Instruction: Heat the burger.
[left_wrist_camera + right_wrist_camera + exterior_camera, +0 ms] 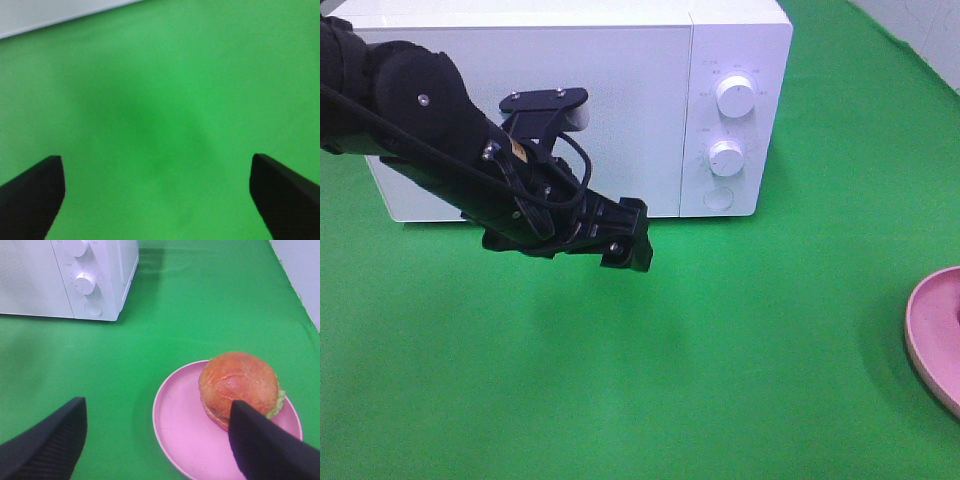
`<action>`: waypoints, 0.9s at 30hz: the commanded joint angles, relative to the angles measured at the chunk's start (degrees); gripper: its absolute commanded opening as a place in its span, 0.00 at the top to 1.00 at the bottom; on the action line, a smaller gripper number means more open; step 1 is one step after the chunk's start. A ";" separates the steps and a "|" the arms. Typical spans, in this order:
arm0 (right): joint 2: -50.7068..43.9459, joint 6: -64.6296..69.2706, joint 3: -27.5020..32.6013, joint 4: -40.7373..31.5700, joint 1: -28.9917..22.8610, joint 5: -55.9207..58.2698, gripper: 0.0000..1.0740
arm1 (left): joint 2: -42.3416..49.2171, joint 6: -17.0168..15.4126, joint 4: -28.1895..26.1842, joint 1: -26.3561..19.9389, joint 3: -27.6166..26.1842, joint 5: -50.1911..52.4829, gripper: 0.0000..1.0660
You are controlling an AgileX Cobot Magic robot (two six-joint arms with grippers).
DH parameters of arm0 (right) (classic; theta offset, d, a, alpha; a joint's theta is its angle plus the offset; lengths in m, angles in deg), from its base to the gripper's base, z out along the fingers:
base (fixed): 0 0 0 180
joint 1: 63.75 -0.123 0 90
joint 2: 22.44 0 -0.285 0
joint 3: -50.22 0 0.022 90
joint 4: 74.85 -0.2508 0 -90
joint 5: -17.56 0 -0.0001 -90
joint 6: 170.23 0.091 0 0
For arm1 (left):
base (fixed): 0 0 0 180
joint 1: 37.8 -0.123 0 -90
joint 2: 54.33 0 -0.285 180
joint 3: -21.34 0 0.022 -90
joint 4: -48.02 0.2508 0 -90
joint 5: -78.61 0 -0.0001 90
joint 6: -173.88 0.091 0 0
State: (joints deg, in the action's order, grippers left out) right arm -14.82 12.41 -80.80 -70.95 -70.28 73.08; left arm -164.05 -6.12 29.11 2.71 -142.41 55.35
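The microwave (570,100) door is shut. The left gripper (157,200), fingers spread and empty, hangs before it; it may miss the handle. The right gripper (157,440), also spread, hovers near the burger (239,387).

Golden-brown burger (238,382) bun, pink plate (185,425), white microwave (620,60), plain green cloth (720,350), black left gripper (620,245)

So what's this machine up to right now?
Two robot arms are meant to heat a burger, and it's early on. The burger sits untouched on a pink plate off to the right. The microwave door is closed. The left gripper hangs open and empty above the green cloth in front of the microwave. The right gripper is open too, above the plate, holding nothing.
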 commanded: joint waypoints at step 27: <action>-1.60 -0.80 0.11 0.00 0.40 -0.63 0.30 | 20.97 0.00 10.20 -25.44 -0.46 -41.14 0.08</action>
State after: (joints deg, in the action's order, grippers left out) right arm -14.82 12.41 -80.80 -70.95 -70.28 73.08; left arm -145.25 -6.57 38.05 -18.72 -142.75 16.62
